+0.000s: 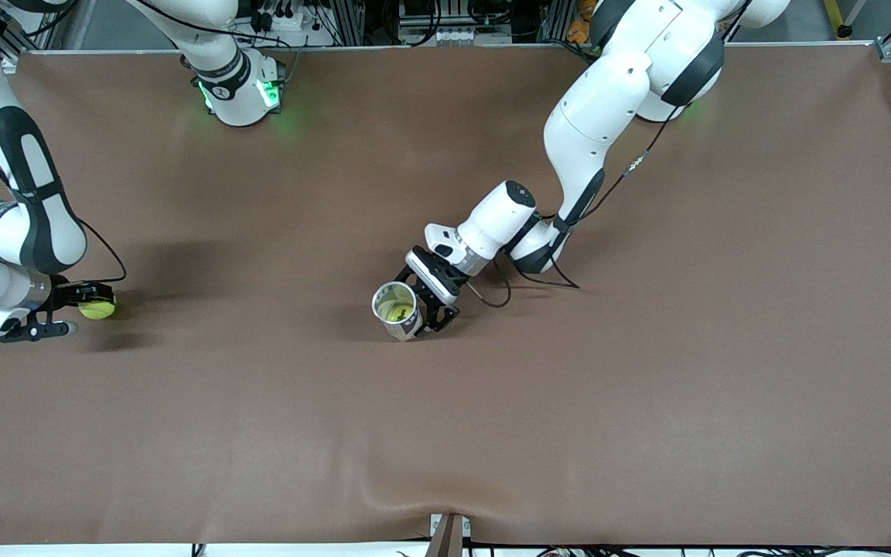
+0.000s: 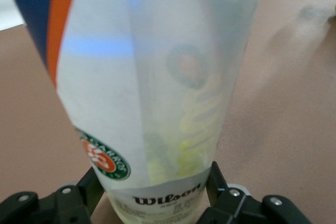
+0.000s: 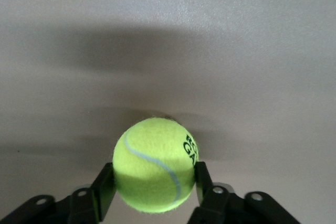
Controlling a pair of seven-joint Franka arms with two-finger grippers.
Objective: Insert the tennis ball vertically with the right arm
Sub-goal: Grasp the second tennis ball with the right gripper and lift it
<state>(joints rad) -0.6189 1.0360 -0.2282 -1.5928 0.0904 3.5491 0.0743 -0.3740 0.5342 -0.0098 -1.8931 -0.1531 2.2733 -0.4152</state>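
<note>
Two arms share a brown table (image 1: 646, 402), and I am watching both from afar. The right gripper (image 1: 78, 309) sits low at the right arm's end of the table, its fingers (image 3: 102, 187) clamped on either side of a yellow-green tennis ball (image 1: 97, 309) — in the right wrist view the ball fills the gap between them. The left gripper (image 1: 426, 313) is at mid-table, its fingers pressed against the sides of an upright clear ball can (image 1: 397, 311) with its mouth open upward; at least one ball (image 1: 399, 312) already lies inside.

My worry is the grip — the fingers meet the ball's round flanks, so a quick lift could let it roll out. At the can, a drop off centre would catch the rim and tip or bounce. The left gripper beside the can crowds the approach. Ball and can lie well apart, with bare table between them.
</note>
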